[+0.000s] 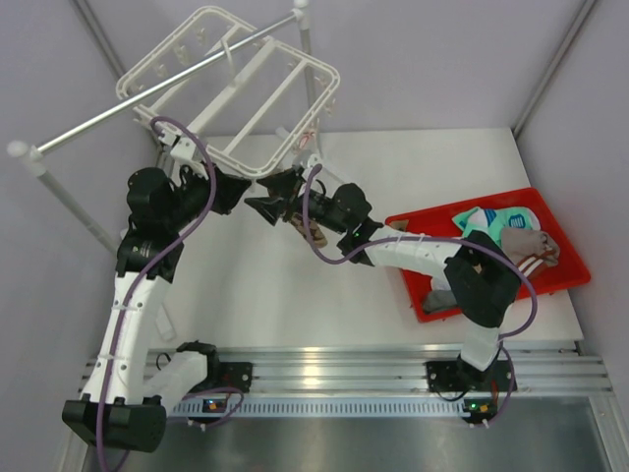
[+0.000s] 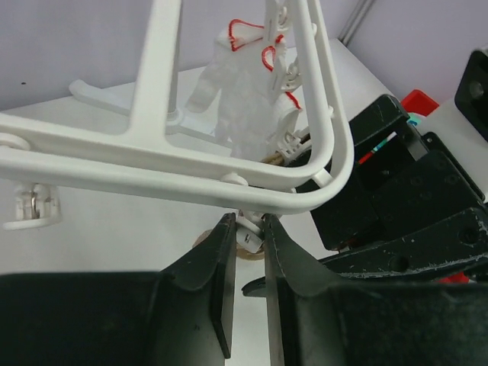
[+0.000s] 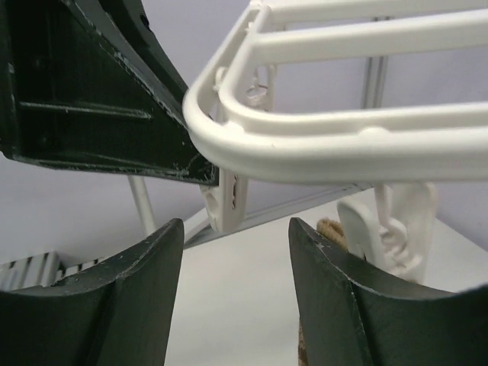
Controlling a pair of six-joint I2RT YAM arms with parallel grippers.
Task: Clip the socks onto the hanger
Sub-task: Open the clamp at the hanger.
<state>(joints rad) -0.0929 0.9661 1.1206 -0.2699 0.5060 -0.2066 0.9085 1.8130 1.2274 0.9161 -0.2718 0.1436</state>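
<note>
The hanger hangs tilted from the grey rail at about 11 o'clock over the table, and both arms meet under its near corner. The left arm's fingers are narrow, pinching a small white clip that dangles just under the frame's rounded corner. The right arm's fingers stand wide with nothing between them, just below the frame, with another clip at their 2 o'clock. A brown checkered sock hangs beside the right wrist; whether it is clipped I cannot tell. At 3 o'clock the red tray holds a teal-and-white sock and others.
</note>
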